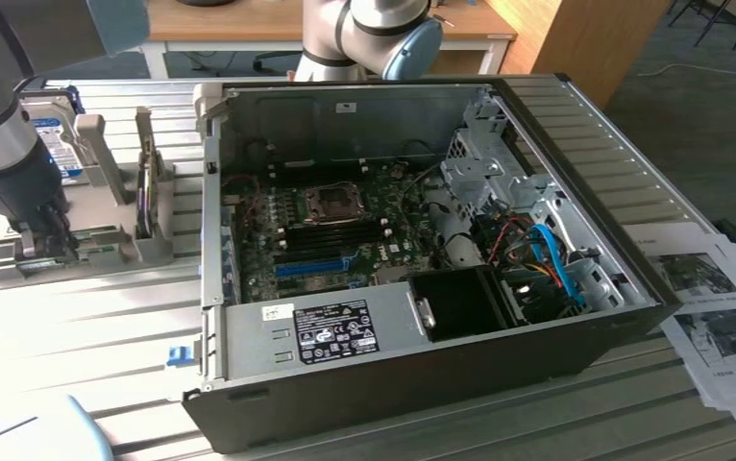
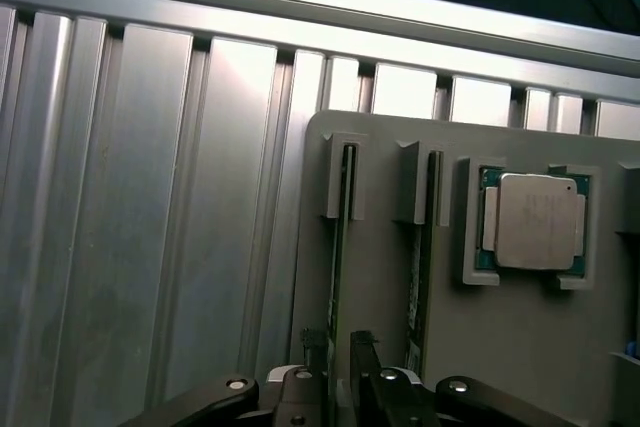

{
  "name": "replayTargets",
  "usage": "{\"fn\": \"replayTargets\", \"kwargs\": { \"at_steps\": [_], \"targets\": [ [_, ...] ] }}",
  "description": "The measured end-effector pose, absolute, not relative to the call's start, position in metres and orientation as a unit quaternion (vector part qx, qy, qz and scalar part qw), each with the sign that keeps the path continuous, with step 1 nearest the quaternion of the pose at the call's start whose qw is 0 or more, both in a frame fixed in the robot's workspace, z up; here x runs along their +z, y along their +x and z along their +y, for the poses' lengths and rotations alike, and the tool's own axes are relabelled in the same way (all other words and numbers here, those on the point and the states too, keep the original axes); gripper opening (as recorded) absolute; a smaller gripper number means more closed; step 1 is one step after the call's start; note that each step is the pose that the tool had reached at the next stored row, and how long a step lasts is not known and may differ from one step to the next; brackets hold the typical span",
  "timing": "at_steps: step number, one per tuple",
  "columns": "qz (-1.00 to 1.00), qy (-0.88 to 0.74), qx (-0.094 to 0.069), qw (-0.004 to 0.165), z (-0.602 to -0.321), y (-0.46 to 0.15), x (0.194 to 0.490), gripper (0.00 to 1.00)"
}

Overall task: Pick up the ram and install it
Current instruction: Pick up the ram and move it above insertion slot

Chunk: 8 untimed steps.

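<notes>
Ram point(image 2: 344, 247) lower end hidden between pincer point(image 2: 338, 342) fingers, papers point(image 1: 712, 288) cut off at exterior view's right edge

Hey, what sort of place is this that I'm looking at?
Probably a robotics lab bench set up for computer assembly: an opened computer case with its motherboard exposed, a grey holder carrying two memory sticks and a processor, and a robot arm over a ribbed metal table.

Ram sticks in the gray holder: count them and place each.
2. One ram stick stands in the holder's end slot, flanked by the open claw; the other stick stands in the next slot, beside the processor. Others may be hidden.
</notes>
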<state>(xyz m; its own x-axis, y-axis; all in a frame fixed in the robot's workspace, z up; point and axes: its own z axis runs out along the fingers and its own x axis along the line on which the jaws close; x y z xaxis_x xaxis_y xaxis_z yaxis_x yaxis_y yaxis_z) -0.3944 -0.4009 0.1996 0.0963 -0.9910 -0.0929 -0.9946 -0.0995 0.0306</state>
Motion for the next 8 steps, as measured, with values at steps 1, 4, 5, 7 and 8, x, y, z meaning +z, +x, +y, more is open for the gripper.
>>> {"fn": "replayTargets", "kwargs": {
  "at_steps": [1,4,5,7,8],
  "targets": [
    [0.671,-0.74,0.045,0.02,-0.4013,-0.3944,0.1996,0.23],
    [0.671,-0.74,0.045,0.02,-0.4017,-0.3944,0.1996,0.23],
    [0.671,-0.74,0.045,0.02,-0.4017,-0.3944,0.1996,0.23],
    [0.671,-0.74,0.045,0.02,-0.4019,-0.3937,0.1995,0.23],
    [0.671,-0.74,0.045,0.02,-0.4019,-0.3928,0.1995,0.23]
  ]
}}
